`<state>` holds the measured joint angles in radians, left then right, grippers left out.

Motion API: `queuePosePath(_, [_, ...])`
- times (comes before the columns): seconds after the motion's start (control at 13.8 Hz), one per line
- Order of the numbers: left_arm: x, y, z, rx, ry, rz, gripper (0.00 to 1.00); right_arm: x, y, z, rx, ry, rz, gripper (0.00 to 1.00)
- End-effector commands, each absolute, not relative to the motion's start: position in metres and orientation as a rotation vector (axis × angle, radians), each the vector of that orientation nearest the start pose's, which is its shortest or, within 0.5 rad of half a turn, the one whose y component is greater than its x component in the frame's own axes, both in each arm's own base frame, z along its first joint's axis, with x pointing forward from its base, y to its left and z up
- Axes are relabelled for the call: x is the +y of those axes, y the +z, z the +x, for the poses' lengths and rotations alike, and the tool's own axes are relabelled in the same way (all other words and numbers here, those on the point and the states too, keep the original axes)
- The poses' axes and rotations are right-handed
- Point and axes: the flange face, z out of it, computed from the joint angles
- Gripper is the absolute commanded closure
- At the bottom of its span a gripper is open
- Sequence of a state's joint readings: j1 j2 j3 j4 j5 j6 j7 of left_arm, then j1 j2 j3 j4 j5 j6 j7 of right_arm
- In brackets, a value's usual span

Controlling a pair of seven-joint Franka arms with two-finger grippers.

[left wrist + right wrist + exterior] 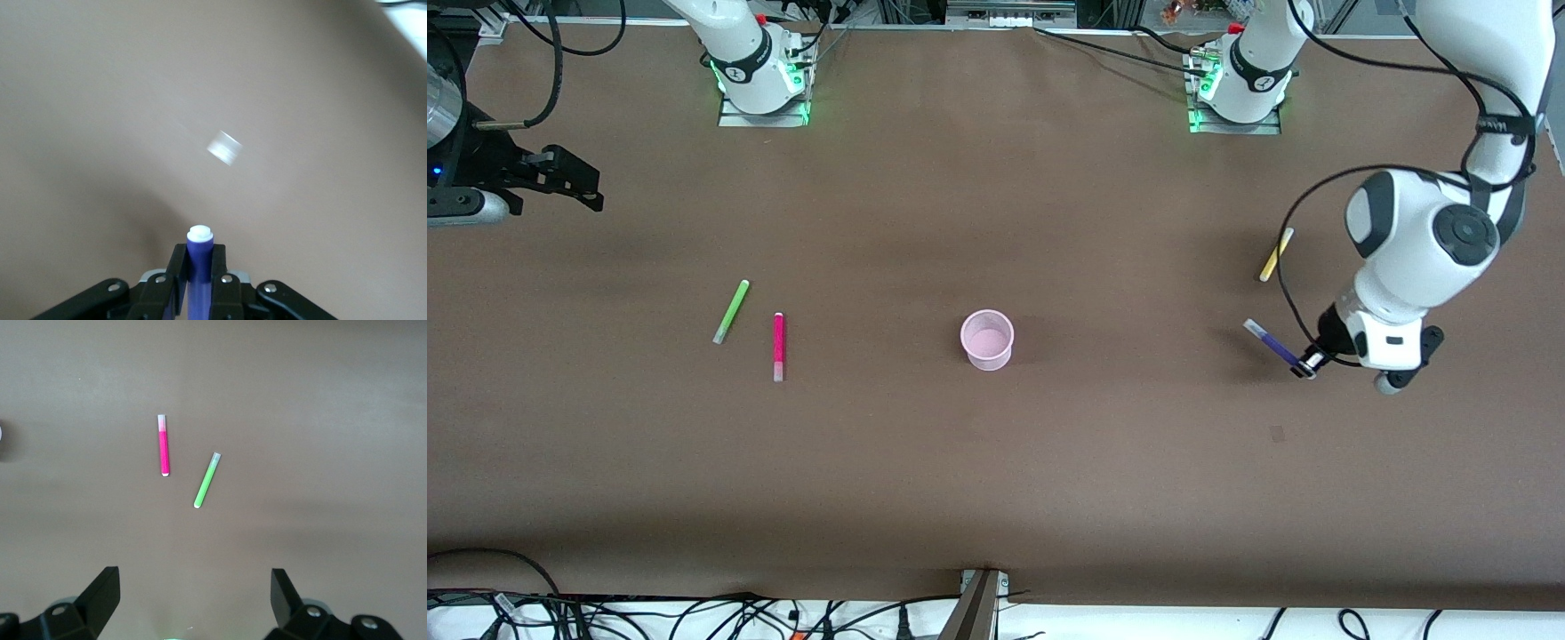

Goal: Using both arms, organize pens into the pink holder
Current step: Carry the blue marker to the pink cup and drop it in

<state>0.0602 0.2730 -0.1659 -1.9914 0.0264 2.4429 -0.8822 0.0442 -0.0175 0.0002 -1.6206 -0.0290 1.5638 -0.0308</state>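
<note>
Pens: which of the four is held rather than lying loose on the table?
The purple pen, clamped in the left end effector near the left arm's end of the table. The yellow pen, green pen and pink pen lie untouched.

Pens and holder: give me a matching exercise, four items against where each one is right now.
Items:
1. purple pen
2. yellow pen
3. green pen
4. pink holder

Places:
A. lying beside the magenta pen, toward the right arm's end
B. upright, mid-table, no pen in it
C. clamped in the left hand
D. lying on the table, toward the left arm's end

Pairs: 1-C, 2-D, 3-A, 4-B
</note>
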Motion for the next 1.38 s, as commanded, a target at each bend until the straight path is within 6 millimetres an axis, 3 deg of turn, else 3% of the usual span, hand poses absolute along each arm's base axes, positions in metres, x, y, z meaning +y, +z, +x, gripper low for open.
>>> queuePosePath(0.0, [-0.141,0.387,0.602,-1.251,-0.223,-2.982,1.00,0.022,0.616,0.548,-0.118,0.068,-3.150,0.00])
queuePosePath(0.22, [-0.226,0.429,0.596,-1.297,-0.258,-2.942,1.00,0.024,0.618,0.547,-0.121,0.063,-3.148,0.00])
queuePosePath(0.29, [-0.257,0.433,0.590,-1.331,-0.294,-2.924,1.00,0.024,0.617,0.548,-0.121,0.065,-3.148,0.00])
queuePosePath(0.51, [-0.341,0.422,0.562,-1.405,-0.451,-2.833,1.00,0.026,0.618,0.547,-0.128,0.063,-3.148,0.00])
queuePosePath(0.73, [-0.408,0.406,0.555,-1.497,-0.619,-2.746,1.00,0.027,0.618,0.547,-0.128,0.063,-3.150,0.00])
queuePosePath(0.94, [-0.460,0.378,0.566,-1.483,-0.717,-2.634,1.00,0.027,0.618,0.547,-0.133,0.063,-3.149,0.00])
queuePosePath(1.09, [-0.483,0.357,0.568,-1.453,-0.792,-2.561,1.00,0.028,0.618,0.548,-0.140,0.051,-3.149,0.00])
queuePosePath(1.31, [-0.502,0.334,0.553,-1.423,-0.915,-2.500,1.00,0.032,0.619,0.548,-0.152,0.046,-3.150,0.00])
